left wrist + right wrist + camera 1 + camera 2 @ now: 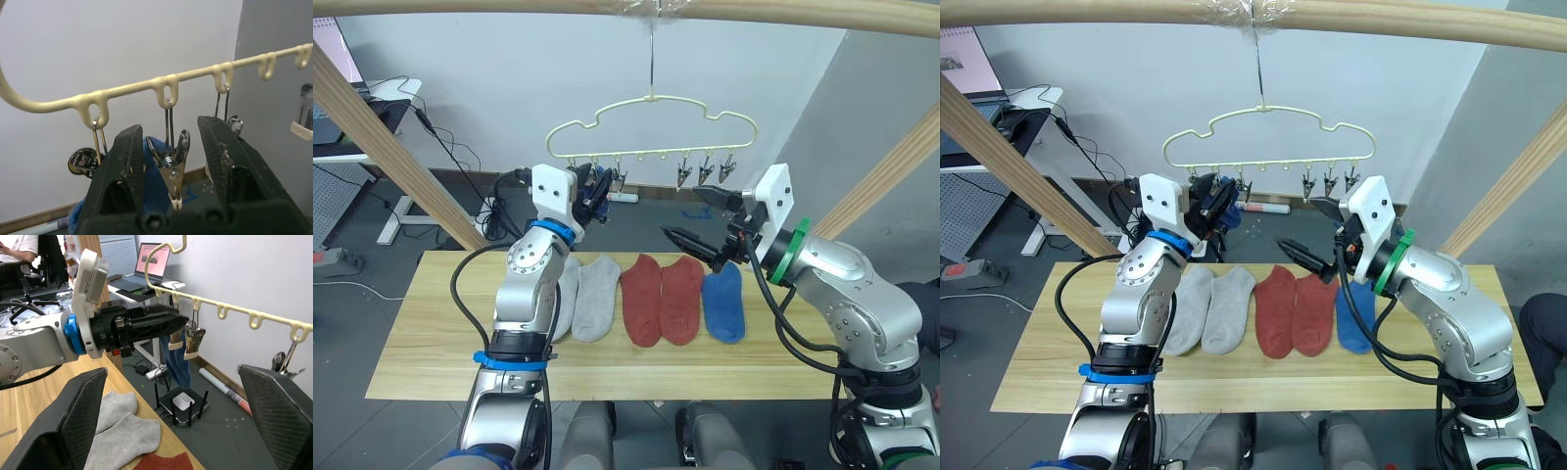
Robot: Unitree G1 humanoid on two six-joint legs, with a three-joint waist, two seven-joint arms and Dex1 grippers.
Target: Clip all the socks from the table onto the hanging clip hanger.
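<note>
The clip hanger hangs by its hook from the wooden pole overhead, its row of metal clips dangling above the far edge of the table.

Left gripper is raised to the left end of the clip row. In the left wrist view its two black fingers stand apart on either side of one metal clip, not pressed shut on it. A blue sock hangs down from the clips right at this gripper; blue fabric shows just behind the clip between the fingers. Which clip bites the sock I cannot tell.

Right gripper is held in the air to the right, below the right-hand clips, fingers spread wide with nothing between them. It sits above the sock row, apart from the hanger.

On the table, five socks lie flat in a row: two light grey socks side by side on the left, partly behind the left arm, two rust red socks touching in the middle, and a second blue sock just right of them.

A desk with a laptop stands behind, against the wall.
</note>
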